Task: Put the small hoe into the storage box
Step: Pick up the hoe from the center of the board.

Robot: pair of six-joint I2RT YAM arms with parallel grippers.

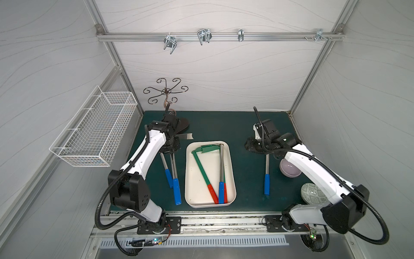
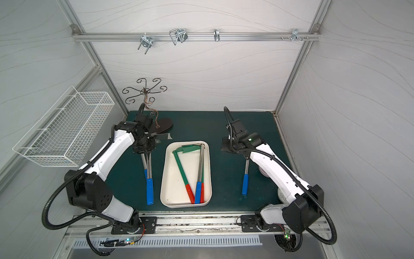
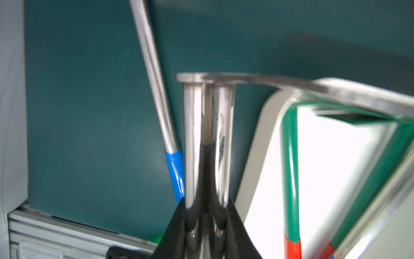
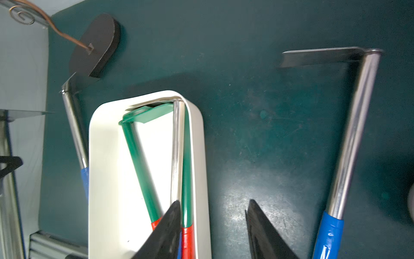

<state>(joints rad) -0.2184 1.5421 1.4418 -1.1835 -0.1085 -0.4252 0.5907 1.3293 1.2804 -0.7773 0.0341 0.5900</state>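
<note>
Steel small hoe (image 3: 192, 134) clamped in left jaws, arm (image 1: 143, 154) bent low, right jaws parted, empty.

The storage box (image 1: 194, 188) sits in the middle of the surface (image 1: 242, 125), with three hoes (image 1: 202, 171) inside it. Just left of the box are the inner hoe (image 1: 175, 183) and the outer hoe (image 1: 168, 177). The left hand (image 3: 207, 210) grips the inner hoe at its far end. A lone hoe (image 1: 266, 177) lies right of the box. A wire basket (image 1: 94, 132) hangs on the left wall.

The small hoe (image 3: 193, 134) runs out of frame between the left fingers (image 3: 174, 235).
</note>
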